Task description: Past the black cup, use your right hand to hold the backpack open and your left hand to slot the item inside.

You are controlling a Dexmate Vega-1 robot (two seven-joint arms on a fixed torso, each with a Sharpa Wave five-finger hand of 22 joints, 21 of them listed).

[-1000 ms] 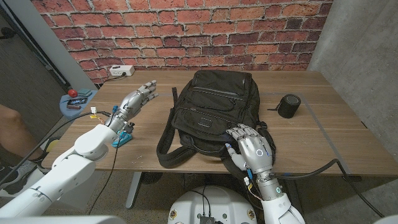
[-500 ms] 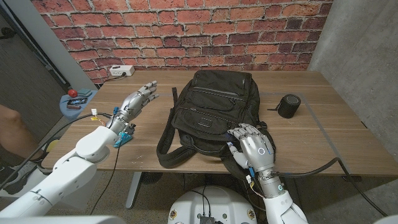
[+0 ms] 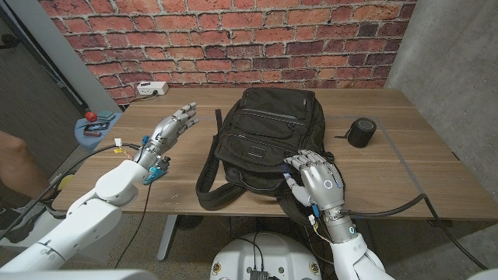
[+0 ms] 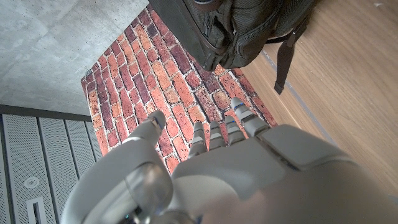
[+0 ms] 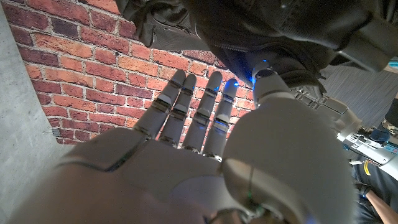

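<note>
1. Right hand (image 3: 315, 177) resting on backpack (image 3: 261, 132) near edge, fingers spread, gripping nothing.
2. Left hand (image 3: 173, 124) raised over table (image 3: 405, 167), fingers apart, empty.
3. Black cup (image 3: 361, 132) right of backpack.

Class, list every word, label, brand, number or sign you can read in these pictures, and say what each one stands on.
No text can be read in any view.
Backpack: no legible brand or label.
Black cup: no marking visible.
White power strip: too small to read.
Blue tray and its contents: too small to read.
Right hand and left hand: no lettering visible.
</note>
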